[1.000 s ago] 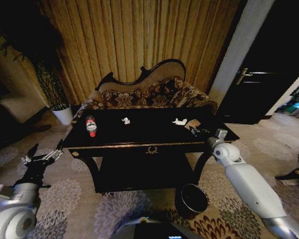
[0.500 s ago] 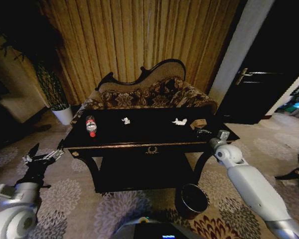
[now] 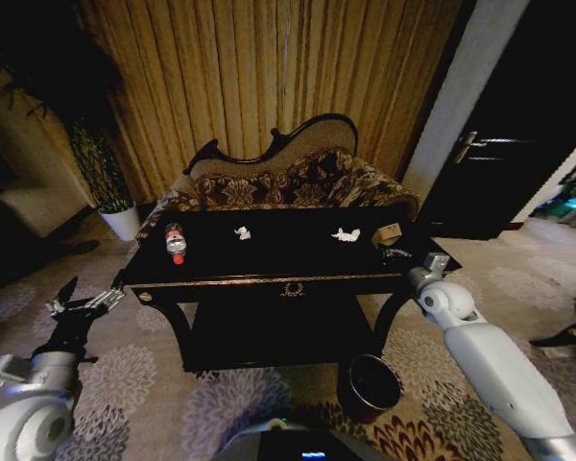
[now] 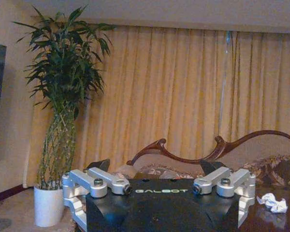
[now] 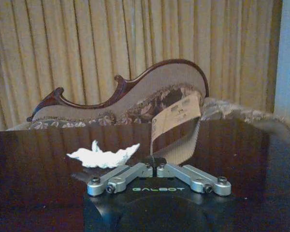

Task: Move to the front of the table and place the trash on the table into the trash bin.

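While the paper scraps and bottle sit unmoved on the desk (image 3: 269,252), note its layout: one white paper scrap (image 3: 346,234) lies toward the right end, a smaller scrap (image 3: 242,231) near the middle, and the bottle (image 3: 176,242) toward the left end, lying with its long axis running front to back and red cap toward you. Your right claw (image 3: 396,253) is over the desk's right end with its fingers drawn together; in the right wrist view they close on the base of a tan card (image 5: 176,119) that stands tilted up. From that claw the right-hand scrap (image 5: 103,156) lies just ahead and toward the robot's left, so the right arm is the nearer one. Your left claw (image 3: 84,303) hangs spread wide, low off the desk's left front corner. Trash bin (image 3: 369,386) stands on the carpet below the desk's right front.
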